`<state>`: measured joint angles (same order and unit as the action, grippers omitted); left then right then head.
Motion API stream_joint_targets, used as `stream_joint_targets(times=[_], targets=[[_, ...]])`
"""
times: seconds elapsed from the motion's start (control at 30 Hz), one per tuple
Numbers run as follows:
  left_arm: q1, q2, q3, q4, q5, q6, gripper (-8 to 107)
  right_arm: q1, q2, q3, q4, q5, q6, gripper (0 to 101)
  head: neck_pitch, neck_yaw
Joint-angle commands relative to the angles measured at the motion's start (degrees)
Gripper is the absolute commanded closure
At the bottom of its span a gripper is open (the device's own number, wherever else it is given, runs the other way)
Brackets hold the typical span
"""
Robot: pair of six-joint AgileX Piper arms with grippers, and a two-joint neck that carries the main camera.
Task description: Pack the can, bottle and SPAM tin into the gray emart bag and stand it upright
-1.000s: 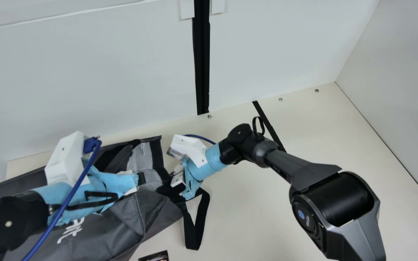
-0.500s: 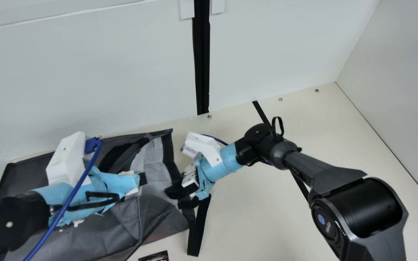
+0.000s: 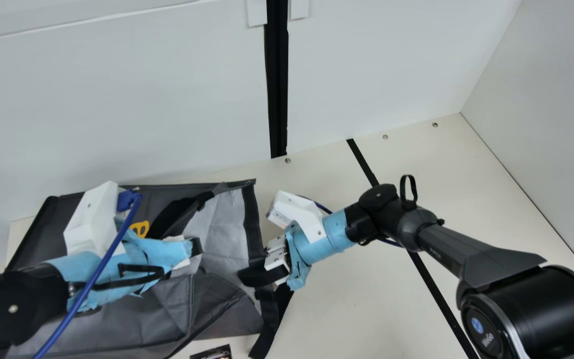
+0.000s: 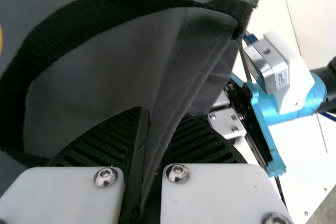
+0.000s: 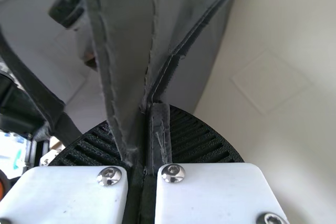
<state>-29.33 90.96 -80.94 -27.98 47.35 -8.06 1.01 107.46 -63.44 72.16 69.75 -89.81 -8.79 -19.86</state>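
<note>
Bag (image 3: pixel 137 324) lies on the counter (image 3: pixel 347 309), left tool (image 3: pixel 195 247) pinching a fold of its gray cloth, a dark printed thing (image 3: pixel 212 352) just beside it, right tool (image 3: pixel 262 274) pinching its seamed edge.

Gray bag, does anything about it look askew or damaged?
It's askew: the gray bag lies on its side, creased, where the job wants it upright. The left gripper and right gripper both pinch its cloth. I see no tear. A dark printed item lies outside, beside it.
</note>
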Motion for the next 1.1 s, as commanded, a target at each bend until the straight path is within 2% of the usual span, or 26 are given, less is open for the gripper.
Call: stream_joint_targets(times=[0.0, 0.23, 0.5, 0.77, 1.07], targets=[[-0.02, -1.11, 0.91, -0.19, -0.14, 0.38, 107, 0.14, -0.98, 1.95, 0.9, 0.15, -0.04, 101, -1.21, -0.14], [0.75, -0.53, -1.61, -2.68, -2.42, 2.55, 107, 1.82, -5.11, 6.78, 5.95, 0.15, 1.56, 101, -1.21, -0.14], [2.65, 1.3, -8.0, -5.12, -2.58, 6.18, 107, 3.79, -11.93, 10.6, 10.32, 0.15, 5.55, 101, -1.21, -0.14], [4.79, 2.65, -14.16, -7.06, -0.07, 10.14, 107, 4.08, -19.34, 11.65, 13.78, 0.15, 12.34, 101, -1.21, -0.14], [7.88, 1.25, -17.5, -8.74, 5.88, 13.62, 107, 2.35, -28.04, 11.3, 15.63, 0.15, 20.42, 101, -1.21, -0.14]])
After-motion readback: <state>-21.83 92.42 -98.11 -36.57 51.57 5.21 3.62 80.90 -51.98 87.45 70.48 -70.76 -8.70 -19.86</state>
